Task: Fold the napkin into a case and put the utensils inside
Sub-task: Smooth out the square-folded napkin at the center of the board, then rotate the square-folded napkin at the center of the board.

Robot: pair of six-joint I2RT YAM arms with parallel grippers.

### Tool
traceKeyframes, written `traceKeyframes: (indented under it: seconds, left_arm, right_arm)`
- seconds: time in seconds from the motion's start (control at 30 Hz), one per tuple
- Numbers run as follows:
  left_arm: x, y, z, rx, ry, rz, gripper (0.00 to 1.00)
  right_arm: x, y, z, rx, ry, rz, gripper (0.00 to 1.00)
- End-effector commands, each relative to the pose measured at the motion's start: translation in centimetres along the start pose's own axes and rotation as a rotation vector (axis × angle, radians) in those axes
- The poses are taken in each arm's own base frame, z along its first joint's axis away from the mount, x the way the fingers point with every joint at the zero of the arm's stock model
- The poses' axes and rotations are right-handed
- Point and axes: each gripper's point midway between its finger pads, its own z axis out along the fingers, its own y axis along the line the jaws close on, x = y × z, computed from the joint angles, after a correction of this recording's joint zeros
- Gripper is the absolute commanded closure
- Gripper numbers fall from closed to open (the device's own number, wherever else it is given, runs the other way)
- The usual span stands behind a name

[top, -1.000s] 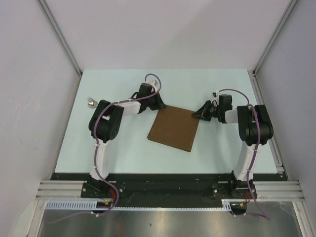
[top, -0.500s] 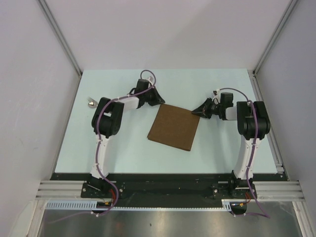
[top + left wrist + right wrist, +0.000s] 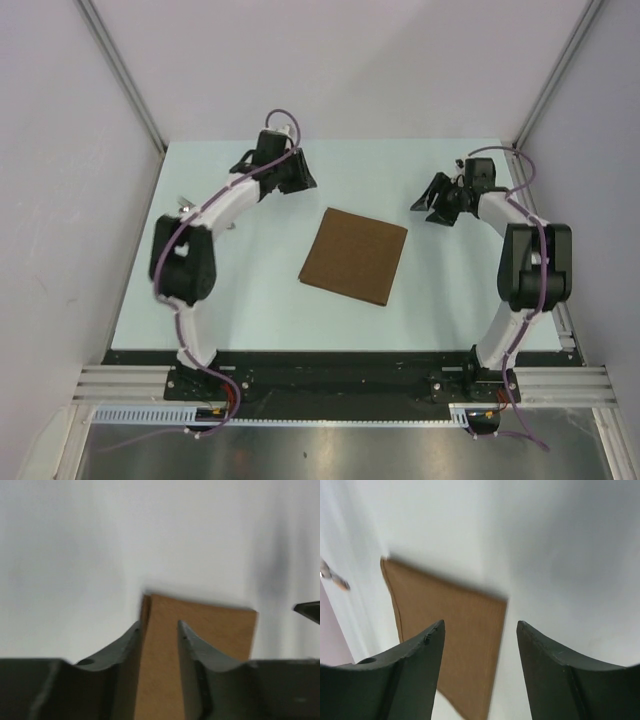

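Plainly, the thin dark-brown rectangular napkin lay flat on the pale table, between the left gripper and right gripper, both parted and empty.

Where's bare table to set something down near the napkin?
Free: the near strip between the napkin and the arm bases, and the table beyond the napkin. Crowded: the left edge, where the utensils sit beside the left arm.

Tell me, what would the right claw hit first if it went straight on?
Most likely the brown napkin, which lies dead ahead of the right gripper, framed by its open jaws. Depth is unclear, so it could touch the table just beside it instead.
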Motion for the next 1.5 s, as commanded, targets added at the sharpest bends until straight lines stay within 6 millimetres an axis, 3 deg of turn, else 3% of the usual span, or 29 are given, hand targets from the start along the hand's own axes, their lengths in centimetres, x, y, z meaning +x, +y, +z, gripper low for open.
traceKeyframes:
  seconds: [0.0, 0.07, 0.1, 0.13, 0.17, 0.2, 0.27, 0.3, 0.33, 0.4, 0.43, 0.5, 0.6, 0.63, 0.9, 1.1, 1.17, 1.2, 1.27, 1.4, 1.43, 1.47]
  left_arm:
    - [1.7, -5.7, -10.7, 0.18, -0.075, 0.016, 0.56]
    - [4.3, -7.8, -12.8, 0.273, -0.061, 0.043, 0.53]
    - [7.5, -7.0, -12.8, 0.278, -0.003, 0.042, 0.53]
    - [8.5, -8.6, -14.8, 0.333, -0.011, 0.072, 0.53]
    - [9.8, -9.2, -15.5, 0.373, 0.007, 0.086, 0.53]
    - [12.3, -8.6, -15.7, 0.378, 0.049, 0.085, 0.53]
    - [14.3, -10.2, -17.9, 0.445, 0.042, 0.116, 0.54]
    - [16.5, -10.3, -18.2, 0.462, 0.076, 0.135, 0.54]
    - [16.6, -10.8, -19.3, 0.492, 0.049, 0.149, 0.54]
    - [17.8, -10.9, -19.9, 0.509, 0.063, 0.162, 0.54]
    - [17.9, -11.0, -20.1, 0.512, 0.068, 0.164, 0.55]
    - [17.9, -11.3, -20.6, 0.526, 0.066, 0.175, 0.55]
    - [17.2, -11.6, -20.8, 0.523, 0.05, 0.182, 0.56]
    - [17.1, -11.6, -20.8, 0.52, 0.046, 0.186, 0.56]
    - [16.6, -12.3, -20.6, 0.53, 0.05, 0.186, 0.57]
    - [16.3, -12.1, -20.7, 0.515, 0.038, 0.198, 0.57]
    - [16.4, -12.1, -20.6, 0.515, 0.04, 0.199, 0.57]
    - [16.3, -12.2, -20.6, 0.516, 0.039, 0.199, 0.57]
    - [16.2, -12.2, -20.5, 0.513, 0.04, 0.201, 0.57]
    - [15.9, -12.1, -20.2, 0.497, 0.035, 0.204, 0.57]
    - [16.0, -12.1, -20.1, 0.496, 0.038, 0.206, 0.57]
    - [15.9, -12.2, -19.9, 0.494, 0.042, 0.205, 0.56]
  right_arm:
    - [8.5, 0.5, -3.2, 0.041, 0.123, -0.021, 0.34]
    - [9.8, 2.8, -5.2, -0.029, 0.076, -0.022, 0.32]
    - [13.0, 2.4, -5.3, -0.023, 0.12, -0.023, 0.32]
    - [13.6, 3.4, -6.6, -0.045, 0.086, -0.037, 0.32]
    - [14.5, 3.6, -6.8, -0.039, 0.079, -0.026, 0.32]
    - [17.8, 3.3, -6.6, -0.036, 0.137, -0.027, 0.33]
    - [19.3, 4.3, -7.5, -0.061, 0.121, -0.007, 0.35]
    - [20.5, 4.3, -7.7, -0.057, 0.129, -0.017, 0.35]
    - [21.8, 3.0, -7.7, -0.017, 0.131, -0.009, 0.36]
    - [22.6, 3.0, -8.2, -0.037, 0.117, 0.011, 0.37]
    - [24.3, 2.0, -8.0, -0.037, 0.155, 0.032, 0.4]
    - [24.7, 2.8, -7.6, -0.095, 0.143, 0.057, 0.44]
    - [25.9, 2.1, -6.8, -0.095, 0.157, 0.059, 0.48]
    - [25.3, 2.9, -6.5, -0.134, 0.126, 0.043, 0.51]
    - [25.5, 2.5, -4.6, -0.126, 0.145, 0.049, 0.6]
    - [26.3, 0.7, -4.2, -0.054, 0.164, 0.066, 0.68]
    - [26.5, 0.1, -4.1, -0.031, 0.172, 0.076, 0.78]
    - [26.2, -0.5, -4.0, -0.01, 0.162, 0.093, 0.92]
    - [26.0, -1.8, -4.1, 0.044, 0.165, 0.132, 1.0]
    - [22.6, -4.2, -4.7, 0.168, 0.113, 0.17, 1.0]
    - [21.3, -5.4, -5.2, 0.21, 0.089, 0.192, 1.0]
    - [18.8, -5.0, -5.2, 0.217, 0.035, 0.175, 1.0]
